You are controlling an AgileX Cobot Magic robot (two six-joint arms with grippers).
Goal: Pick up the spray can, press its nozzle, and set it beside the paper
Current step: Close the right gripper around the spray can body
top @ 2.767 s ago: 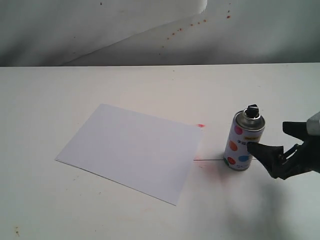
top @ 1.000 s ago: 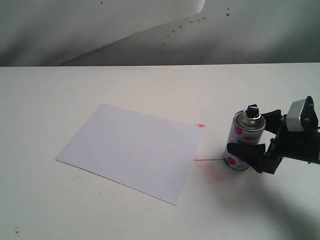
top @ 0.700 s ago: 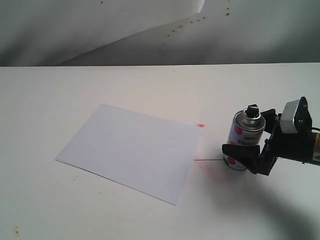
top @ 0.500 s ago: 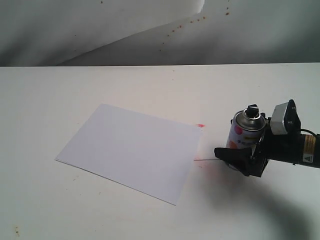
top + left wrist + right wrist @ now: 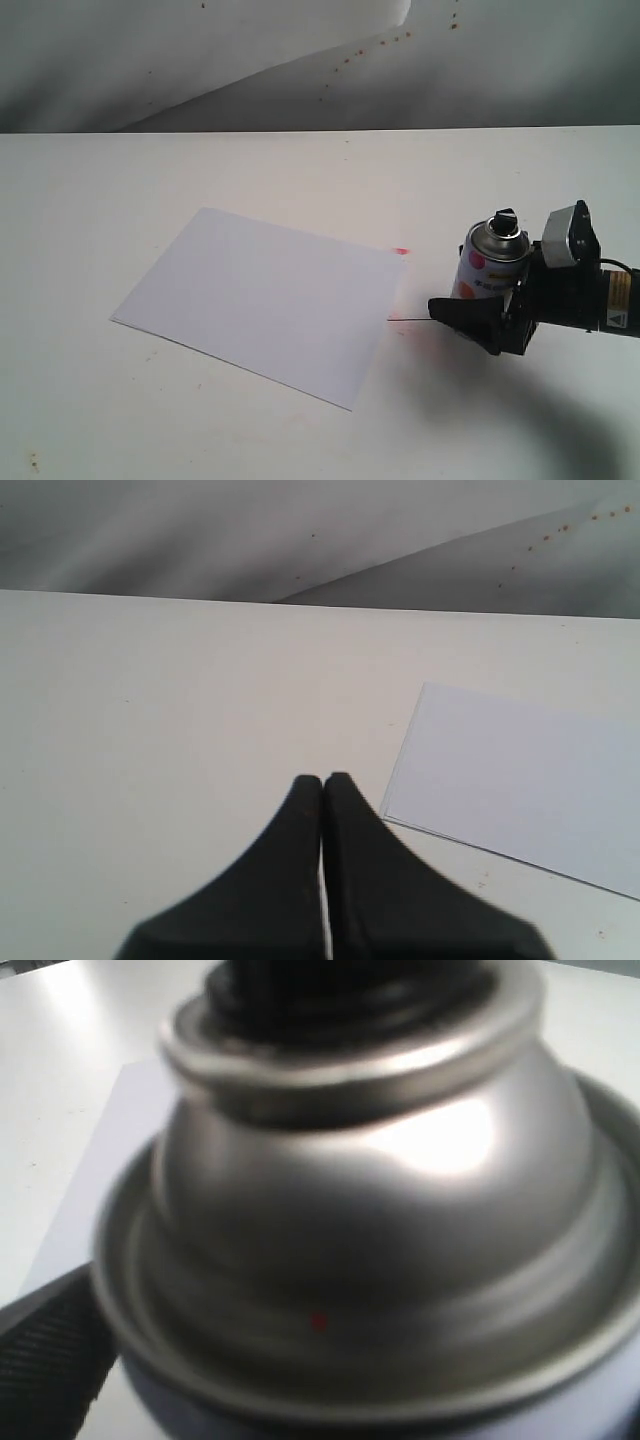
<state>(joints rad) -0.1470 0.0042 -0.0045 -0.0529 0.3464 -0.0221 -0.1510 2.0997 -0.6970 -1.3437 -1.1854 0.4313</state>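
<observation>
1. Two claws are here, but only one counts now. The right claw point(image 5: 470, 292) has its jaws spread wide on either side of the spray can point(image 5: 494, 272). One finger crosses in front of the can's lower body and the other is hidden behind it. It grips nothing that I can see, and I cannot tell whether a pad touches the can.
2. That can stands upright toward the right edge of the desk point(image 5: 150, 180), about midway from front to back. Its long axis is vertical and the black nozzle point(image 5: 505, 220) sits on top. The claw reaches in low from the right edge, square across that axis.
3. Seen from the right wrist, the silver dome point(image 5: 350, 1190) fills the view and is blurred, so I judge the can sits deep between the fingers.
4. The left claw point(image 5: 323, 785) is pressed tight together and empty, over bare desk. Only the paper point(image 5: 520, 780) is before it, so the right arm is plainly nearer.
5. Mid-desk lies the paper point(image 5: 265, 300), flat, its right-hand corner near the can. A small red spot point(image 5: 402, 251) marks the desk between them. Nothing blocks a squeeze, though I think an uneven close could nudge the can.
</observation>
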